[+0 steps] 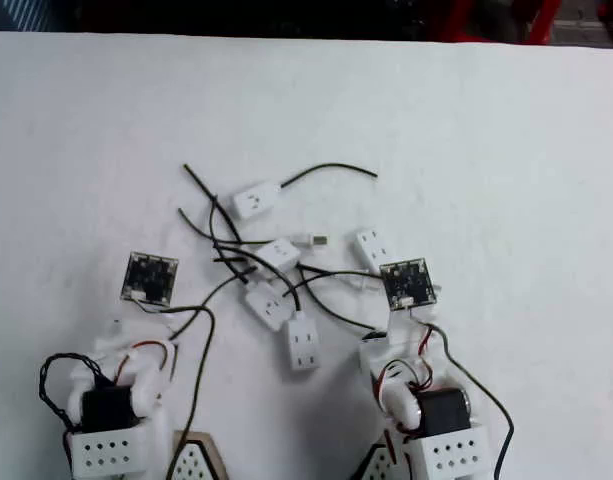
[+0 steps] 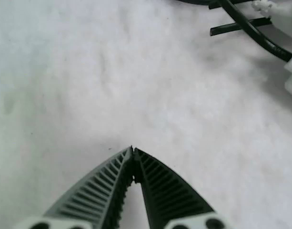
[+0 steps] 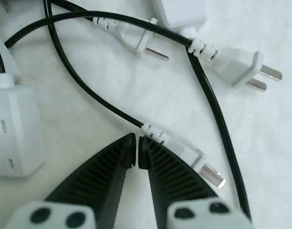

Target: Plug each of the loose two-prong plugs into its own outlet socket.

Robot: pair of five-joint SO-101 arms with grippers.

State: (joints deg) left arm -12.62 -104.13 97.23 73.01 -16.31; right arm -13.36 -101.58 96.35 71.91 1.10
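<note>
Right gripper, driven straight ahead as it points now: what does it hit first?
Likely the corded end of the white two-prong plug, lying just past the right gripper; height gap unclear.

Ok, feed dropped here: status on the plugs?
Left gripper shut, over table. Right gripper shut, beside a loose plug. Cords tangled among outlets.

Table cover (image 1: 486, 150) plain white, faintly mottled. Outlet sockets (image 1: 303, 343) white with dark slots. Plugs (image 3: 236, 67) white, prongs silvery metal. Cords (image 3: 217, 114) black. Left gripper (image 2: 133, 155) dark grey, ribbed with fine parallel ridges, pale base. Right gripper (image 3: 136, 145) black, same ribbed pattern, whitish base with black holes. Arms (image 1: 106, 450) white with black motors, red and black wires. Two square boards (image 1: 150, 277) black, speckled with tiny light dots.
</note>
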